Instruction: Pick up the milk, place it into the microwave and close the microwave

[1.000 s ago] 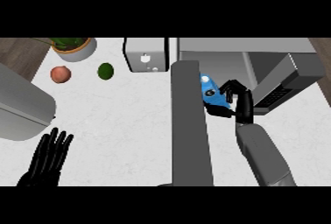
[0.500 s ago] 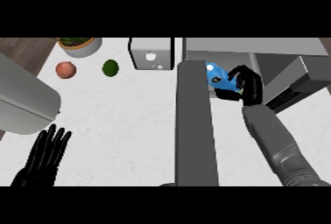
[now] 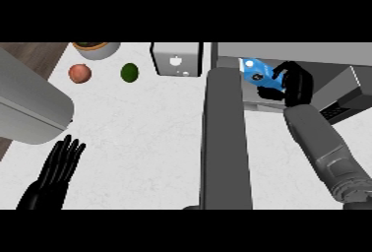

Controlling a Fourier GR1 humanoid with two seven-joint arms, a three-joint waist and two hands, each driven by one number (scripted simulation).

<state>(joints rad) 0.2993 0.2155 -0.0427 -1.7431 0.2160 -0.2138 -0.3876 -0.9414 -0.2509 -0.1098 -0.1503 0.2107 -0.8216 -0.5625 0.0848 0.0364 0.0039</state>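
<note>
The right hand (image 3: pixel 292 83) curls round the one blue milk (image 3: pixel 256 73) carton, holding it tilted at the open front of the single microwave (image 3: pixel 341 64), whose grey door (image 3: pixel 225 142) stands swung out across the white surface (image 3: pixel 145 138) and walls off the right side from the wide bare stretch to its left. The left hand (image 3: pixel 56 172) rests open, fingers straight, near the lower left edge; along the far edge sit one reddish fruit (image 3: pixel 80 73), one green fruit (image 3: pixel 129 72), one potted plant and one grey box (image 3: pixel 176 59)
</note>
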